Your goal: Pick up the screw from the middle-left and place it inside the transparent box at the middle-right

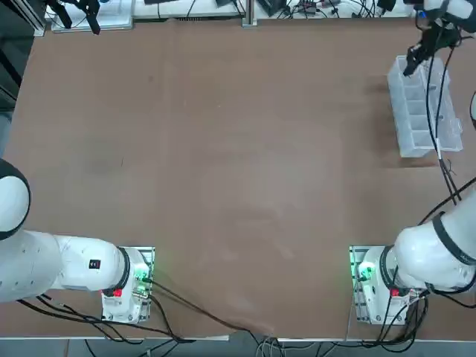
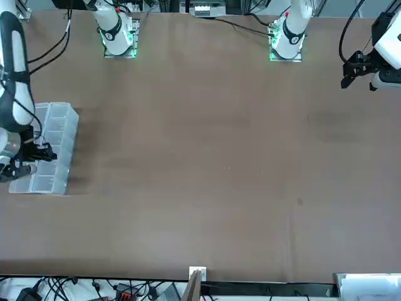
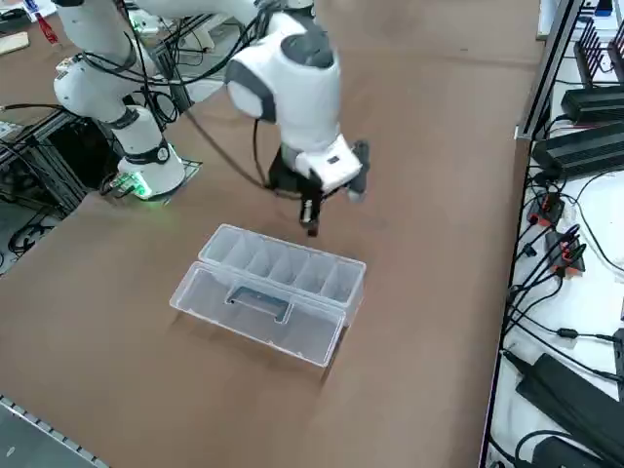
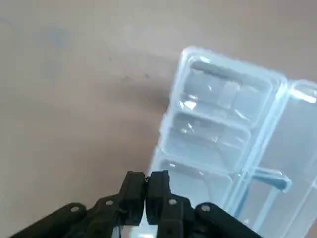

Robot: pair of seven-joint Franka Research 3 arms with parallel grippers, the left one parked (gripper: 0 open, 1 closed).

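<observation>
- Clear plastic: the box (image 3: 278, 283) sits at the table's right edge, lid flipped open beside it, compartments in a row running away from the robot's base in the top view.
- The right gripper (image 3: 310, 222) hangs over the end of the box (image 1: 419, 111) farthest from the base, fingertips well above the end compartment or its rim. From the side view it looks slightly off toward the table's centre side of the box, not dead over a cell, but I can't say for sure.
- In the wrist view the fingers (image 4: 133, 191) are pressed together with basically no gap, so the jaws read as closed.
- The screw: can't spot it anywhere. Nothing on the brown table (image 1: 223, 171) in the middle-left reads as a screw, and nothing shows between the fingertips either. If it's pinched in there it's too small to see. My guess is it's being carried, since the gripper (image 4: 146, 186) is closed and still moving at the box (image 4: 218, 129), but that's a judgement.
- What the next move hinges on: the compartments lie just ahead of and below the fingertips in the wrist view, with the box's long axis stretching away from them. So it needs a small nudge over a cell, then open the jaws.
- Risk: letting go too near the wall and the screw bounces out onto the table.
</observation>
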